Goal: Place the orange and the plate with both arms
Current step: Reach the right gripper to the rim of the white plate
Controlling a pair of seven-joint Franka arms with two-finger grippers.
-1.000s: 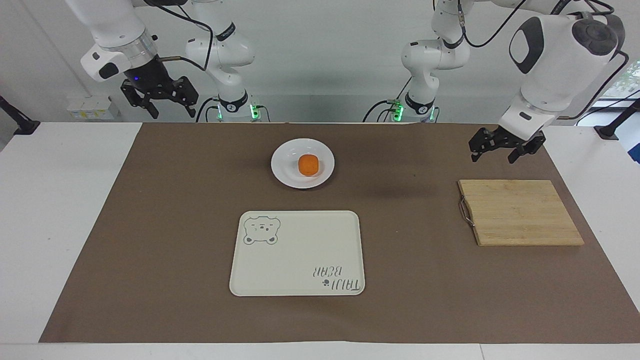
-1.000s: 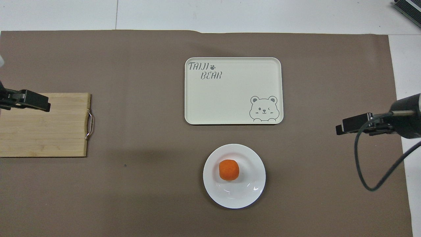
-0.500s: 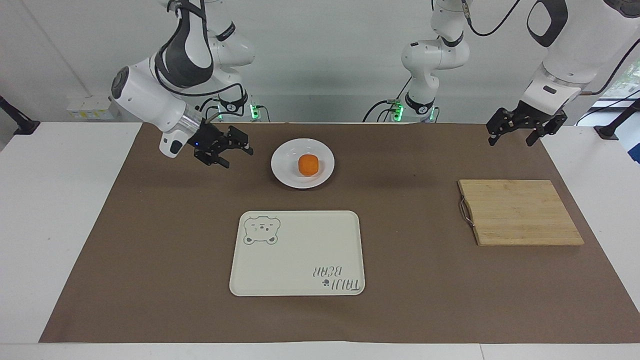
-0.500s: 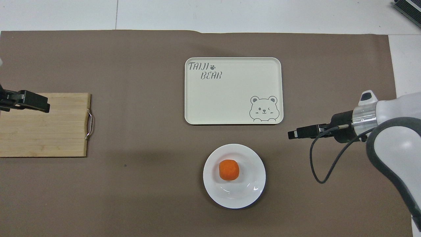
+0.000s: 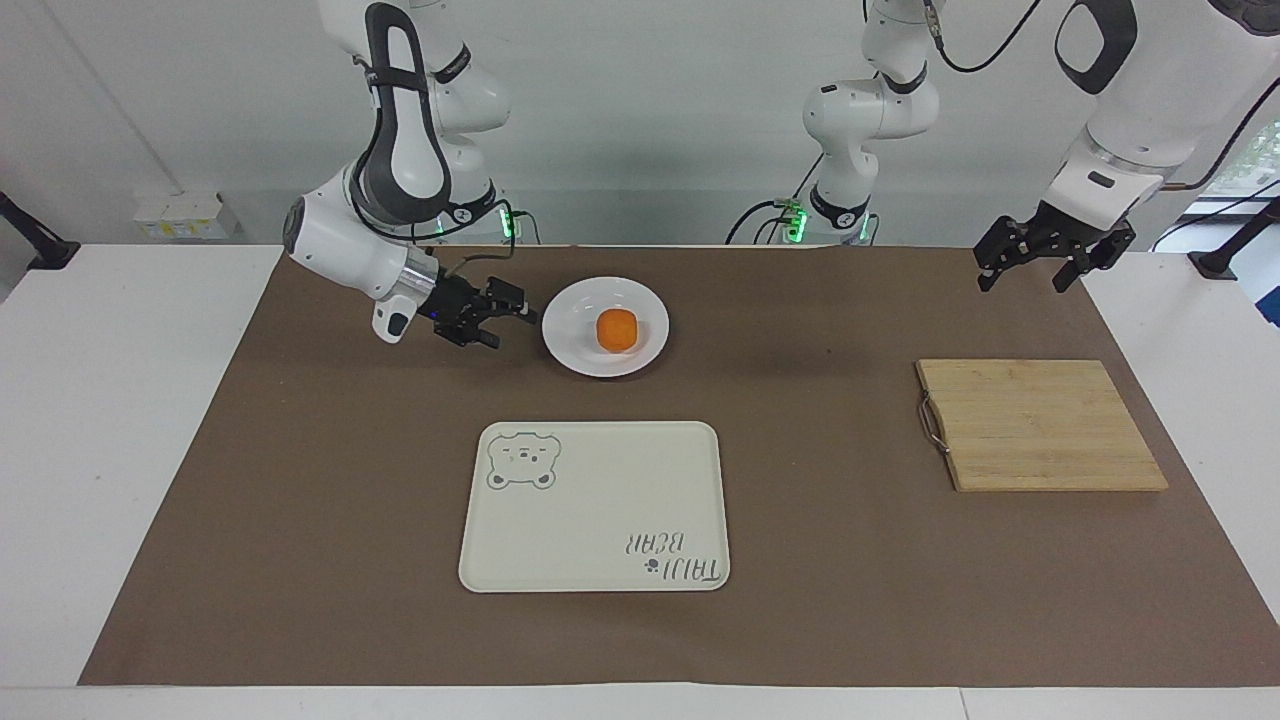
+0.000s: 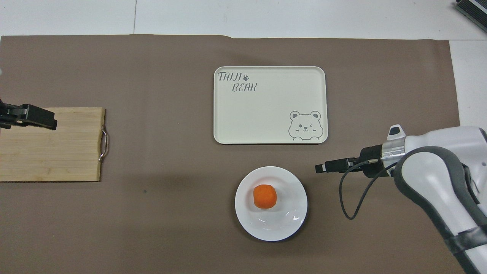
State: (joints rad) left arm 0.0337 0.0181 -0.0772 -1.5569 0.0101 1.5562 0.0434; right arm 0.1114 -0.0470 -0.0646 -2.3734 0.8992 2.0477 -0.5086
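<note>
Risks nudging plate (image 5: 605, 327), rolling orange (image 5: 617, 330) off, as right gripper (image 5: 512, 318), fingers spread, nears rim; left gripper (image 5: 1030, 262) spread, waiting.

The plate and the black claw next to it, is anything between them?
Nothing: only bare brown mat separates the plate from the right gripper, clearest overhead.

The only writing I can read is on the tray (image 6: 266, 114): "TAIJI" with a small paw print after it, and "BEAR" on the line below, in grey outlined capitals at one corner. A winking bear face is drawn at the corner diagonally across. From the facing camera the same lettering (image 5: 672, 558) shows upside down. I can read nothing elsewhere.
</note>
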